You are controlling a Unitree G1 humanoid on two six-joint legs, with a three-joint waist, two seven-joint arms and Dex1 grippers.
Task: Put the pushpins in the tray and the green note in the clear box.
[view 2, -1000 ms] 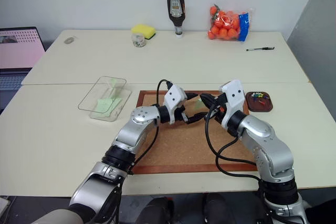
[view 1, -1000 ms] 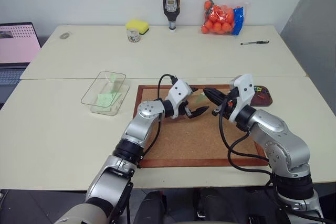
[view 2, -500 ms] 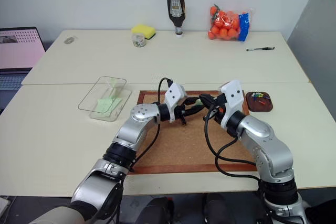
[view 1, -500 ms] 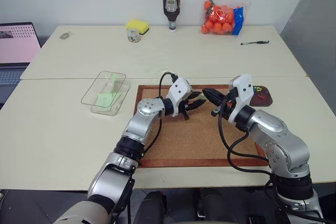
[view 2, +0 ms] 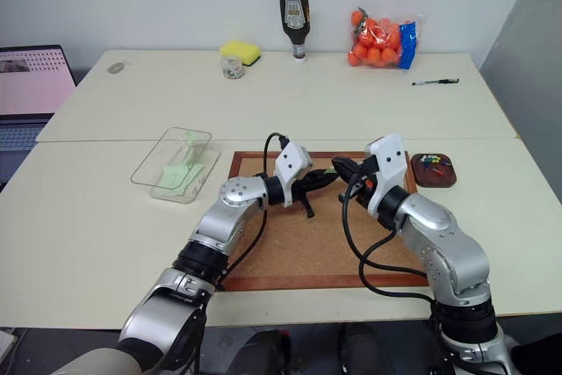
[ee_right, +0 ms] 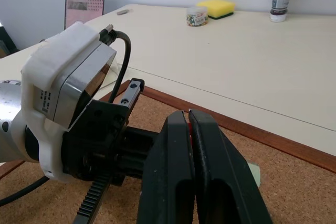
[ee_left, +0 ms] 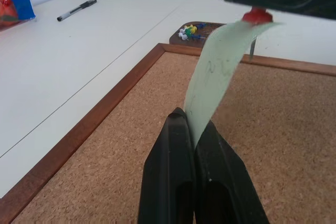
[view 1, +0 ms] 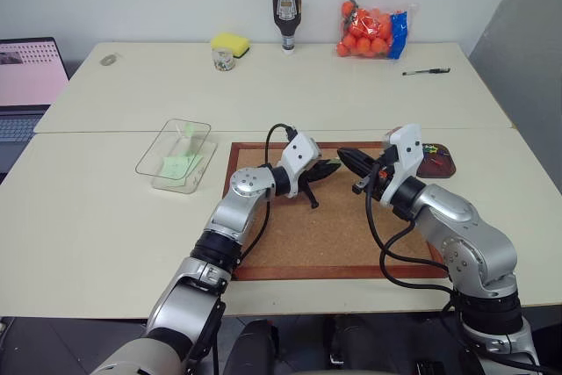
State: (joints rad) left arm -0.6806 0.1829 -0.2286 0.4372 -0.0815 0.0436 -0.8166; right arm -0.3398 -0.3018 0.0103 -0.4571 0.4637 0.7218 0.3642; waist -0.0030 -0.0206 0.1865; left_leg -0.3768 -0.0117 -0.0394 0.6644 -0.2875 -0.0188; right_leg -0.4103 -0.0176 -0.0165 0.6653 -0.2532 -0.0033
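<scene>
Both arms are reaching in over the corkboard, forearms angled toward each other so the two claws are meeting above its far edge. The left gripper is pointing roughly level, forward and to the right, its fingers pressed together on the lower end of the green note, which is arching up from the pinch. The right gripper is pointing level, forward and to the left, fingers pressed together; in the left wrist view it is sitting right at a red pushpin on the note's upper end, though whether it is gripping the pin cannot be told. The tray is lying just right of the corkboard, holding the other pushpins. The clear box is sitting left of the corkboard, with green slips inside.
</scene>
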